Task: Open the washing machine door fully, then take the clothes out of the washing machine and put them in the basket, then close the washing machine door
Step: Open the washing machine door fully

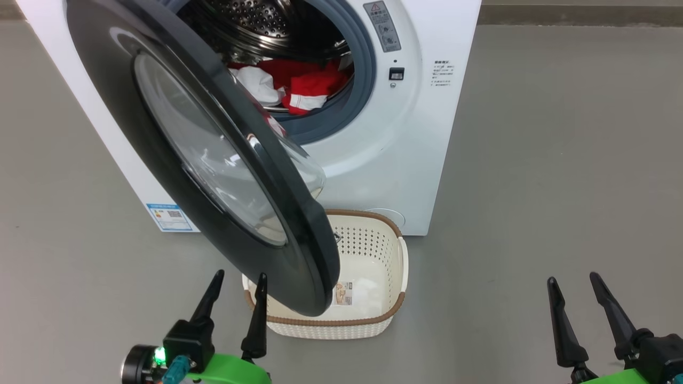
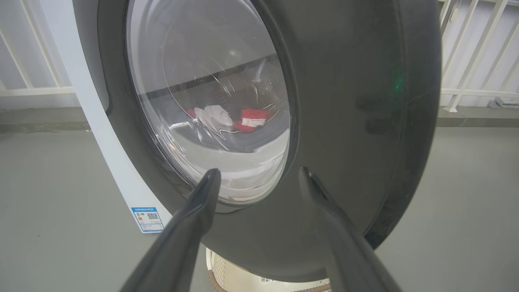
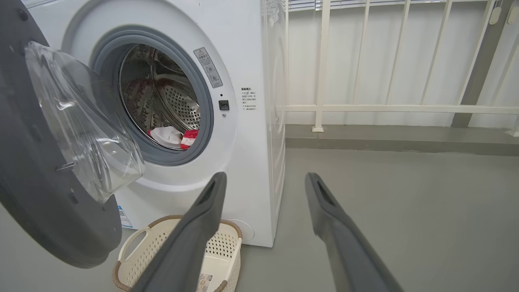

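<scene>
Head view: the washing machine door (image 1: 133, 133) stands partway open, swung out to the robot's left. Red and white clothes (image 1: 304, 88) lie in the steel drum (image 1: 256, 21) of the washing machine (image 1: 405, 160). The basket (image 1: 392, 314) sits on the grey floor (image 1: 533, 160) right in front of the machine, partly under the door's lower edge. The left gripper (image 1: 240, 274) is close to the door's black rim, fingers spread wide, holding nothing. I cannot tell if it touches. The right gripper (image 1: 573, 277) is far off to the right, spread wide too, holding nothing.
</scene>
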Tool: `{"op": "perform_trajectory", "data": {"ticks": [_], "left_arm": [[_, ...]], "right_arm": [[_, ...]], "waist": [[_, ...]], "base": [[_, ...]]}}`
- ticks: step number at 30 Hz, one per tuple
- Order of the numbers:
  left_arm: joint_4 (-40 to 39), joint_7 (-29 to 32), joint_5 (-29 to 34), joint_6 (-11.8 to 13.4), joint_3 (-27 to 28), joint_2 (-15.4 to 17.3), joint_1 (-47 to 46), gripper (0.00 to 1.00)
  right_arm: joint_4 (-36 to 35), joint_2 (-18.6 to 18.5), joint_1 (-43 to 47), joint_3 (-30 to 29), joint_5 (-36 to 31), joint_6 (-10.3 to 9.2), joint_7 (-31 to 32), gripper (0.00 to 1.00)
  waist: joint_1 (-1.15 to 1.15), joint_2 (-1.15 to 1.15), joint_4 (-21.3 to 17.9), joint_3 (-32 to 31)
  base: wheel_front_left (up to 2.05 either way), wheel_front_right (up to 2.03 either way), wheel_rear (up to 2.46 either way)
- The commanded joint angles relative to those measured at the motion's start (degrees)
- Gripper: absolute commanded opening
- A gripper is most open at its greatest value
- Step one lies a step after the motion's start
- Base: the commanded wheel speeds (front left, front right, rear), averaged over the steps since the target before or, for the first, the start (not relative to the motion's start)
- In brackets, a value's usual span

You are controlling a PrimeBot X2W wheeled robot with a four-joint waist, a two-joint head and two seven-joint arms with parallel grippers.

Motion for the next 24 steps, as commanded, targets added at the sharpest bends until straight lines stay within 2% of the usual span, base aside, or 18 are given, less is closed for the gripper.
{"op": "perform_trajectory", "data": {"ticks": [1,8,24], "left_arm": [[-1.1,-0.5,0.6,-0.2,2.1,0.6,-0.6,1.0],[-0.8,-0.5,0.7,-0.2,2.2,0.6,-0.3,1.0],[-0.1,-0.5,0.3,-0.2,2.2,0.6,-0.1,1.0]], "right_arm": [[-0.3,-0.7,-0.5,0.8,-0.4,0.36,-0.4,1.0],[4.1,-0.7,-0.6,0.8,-0.1,0.36,-0.4,1.0],[5.1,-0.7,-0.4,1.0,0.0,0.36,-0.4,1.0]], "waist": [[0.0,0.0,0.0,0.0],[0.0,0.0,-0.1,0.0],[0.0,0.0,0.5,-0.6]], "base": [[0.0,0.0,0.0],[0.0,0.0,0.0],[0.0,0.0,0.0]]}}
